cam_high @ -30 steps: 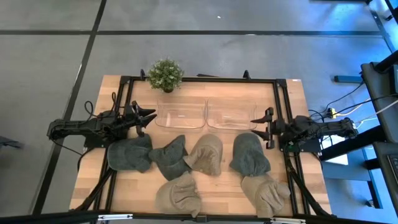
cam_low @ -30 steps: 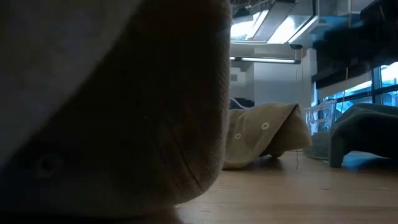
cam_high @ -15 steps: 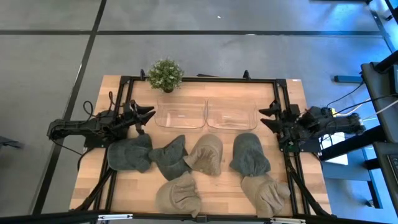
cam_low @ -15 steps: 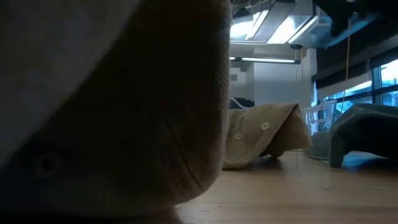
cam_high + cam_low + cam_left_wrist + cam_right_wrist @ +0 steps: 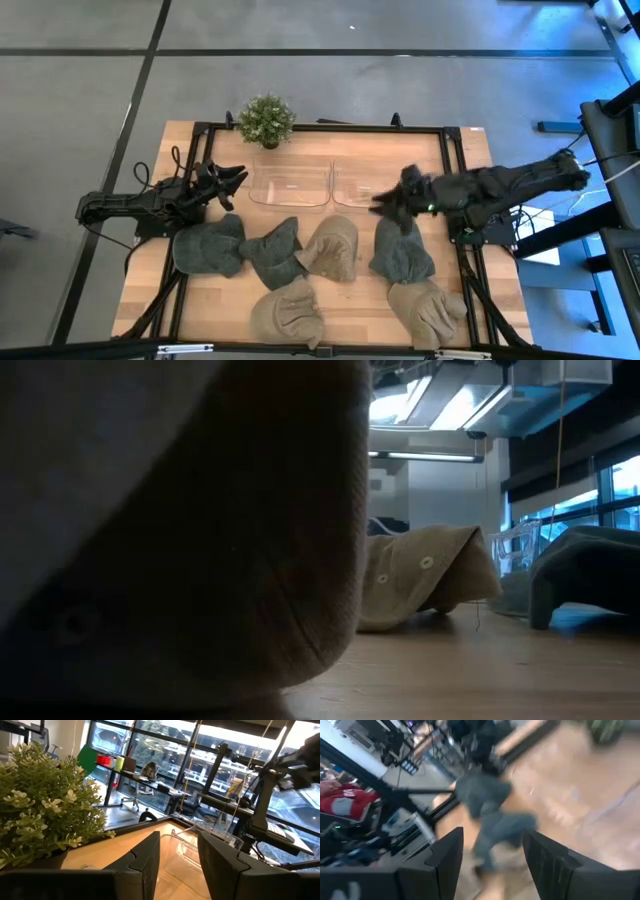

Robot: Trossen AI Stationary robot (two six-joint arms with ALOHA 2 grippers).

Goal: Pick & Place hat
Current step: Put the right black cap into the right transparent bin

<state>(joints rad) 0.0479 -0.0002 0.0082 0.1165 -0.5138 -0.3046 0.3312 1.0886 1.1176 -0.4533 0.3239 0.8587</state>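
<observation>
I see a grey-green hat (image 5: 402, 250) below my right claw (image 5: 385, 206), tan hats (image 5: 331, 247) beside, pale wood table (image 5: 470, 160).

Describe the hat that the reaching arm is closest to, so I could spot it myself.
Find the two clear bins near the potted plant. Just below the right bin lies a grey-green hat, under the right gripper. Unlike the tan hat overlapping it, it is darker.
</observation>
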